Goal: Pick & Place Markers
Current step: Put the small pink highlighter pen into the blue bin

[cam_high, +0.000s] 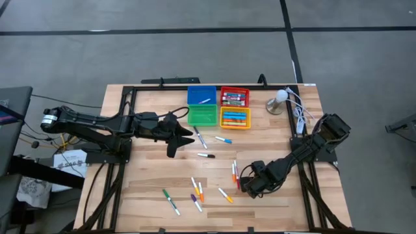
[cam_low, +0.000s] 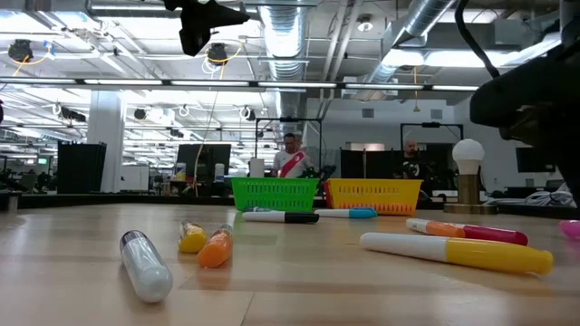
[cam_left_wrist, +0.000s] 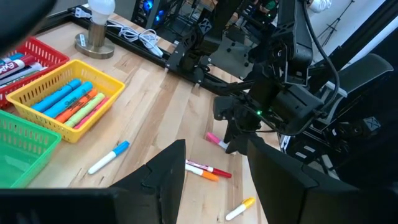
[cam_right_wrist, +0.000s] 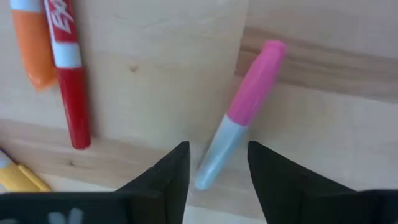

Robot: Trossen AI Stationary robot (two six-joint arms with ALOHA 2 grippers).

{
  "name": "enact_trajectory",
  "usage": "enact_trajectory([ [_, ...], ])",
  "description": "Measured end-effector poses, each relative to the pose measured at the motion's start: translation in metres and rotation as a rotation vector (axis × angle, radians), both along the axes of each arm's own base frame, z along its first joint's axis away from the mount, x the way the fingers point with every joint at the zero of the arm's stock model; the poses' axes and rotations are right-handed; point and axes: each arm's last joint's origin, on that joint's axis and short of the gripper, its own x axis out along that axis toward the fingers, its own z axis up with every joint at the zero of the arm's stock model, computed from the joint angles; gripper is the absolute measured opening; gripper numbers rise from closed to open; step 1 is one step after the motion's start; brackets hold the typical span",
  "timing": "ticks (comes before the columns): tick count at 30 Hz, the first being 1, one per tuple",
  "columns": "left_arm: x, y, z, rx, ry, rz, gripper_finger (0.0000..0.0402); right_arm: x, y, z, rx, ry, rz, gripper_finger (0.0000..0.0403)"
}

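A marker with a pink cap and a white barrel (cam_right_wrist: 242, 106) lies flat on the wooden table, near the right front. My right gripper (cam_right_wrist: 217, 152) points down over it, open. Its two fingers stand on either side of the barrel's free end (cam_right_wrist: 205, 174), with a gap showing on each side. In the high view this gripper (cam_high: 247, 184) is right of the middle. The pink marker (cam_left_wrist: 212, 138) also shows below it in the left wrist view. My left gripper (cam_high: 182, 138) hovers well above the table near the green bin (cam_high: 203, 115), open, with nothing between its fingers (cam_left_wrist: 168, 174).
A red marker (cam_right_wrist: 68, 68), an orange one (cam_right_wrist: 34, 43) and a yellow one (cam_right_wrist: 15, 177) lie close to the pink one. More markers are scattered mid-table and near the front (cam_high: 195, 192). Blue (cam_high: 201, 96), red (cam_high: 234, 97) and yellow (cam_high: 235, 118) bins and a bulb lamp (cam_high: 279, 101) stand at the far edge.
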Motion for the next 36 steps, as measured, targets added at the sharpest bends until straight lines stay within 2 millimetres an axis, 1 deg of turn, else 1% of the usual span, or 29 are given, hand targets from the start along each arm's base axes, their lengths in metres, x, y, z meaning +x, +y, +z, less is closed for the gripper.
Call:
enact_trajectory([
  [7, 0.000, 0.000, 0.000, 0.000, 0.000, 0.000, 0.0172, -0.001, 0.001, -0.002, -0.005, 0.009, 0.005, 0.0096],
  [20, 0.000, 0.000, 0.000, 0.000, 0.000, 0.000, 0.0172, -0.007, 0.006, -0.002, -0.018, 0.021, 0.049, 0.0019],
  [23, 0.000, 0.000, 0.000, 0.000, 0.000, 0.000, 0.0172, -0.007, 0.006, -0.001, -0.021, 0.020, 0.067, 0.0015],
  [27, 0.000, 0.000, 0.000, 0.000, 0.000, 0.000, 0.0172, -0.008, 0.005, 0.001, -0.021, 0.016, 0.086, 0.0025],
  [30, 0.000, 0.000, 0.000, 0.000, 0.000, 0.000, 0.0172, -0.009, 0.004, 0.009, -0.024, -0.026, 0.108, 0.0024],
  [33, 0.000, 0.000, 0.000, 0.000, 0.000, 0.000, 0.0172, -0.010, 0.002, 0.021, -0.041, -0.091, 0.129, 0.0015],
  [36, 0.000, 0.000, 0.000, 0.000, -0.001, 0.000, 0.0172, -0.012, -0.002, 0.039, -0.066, -0.191, 0.153, 0.0013],
])
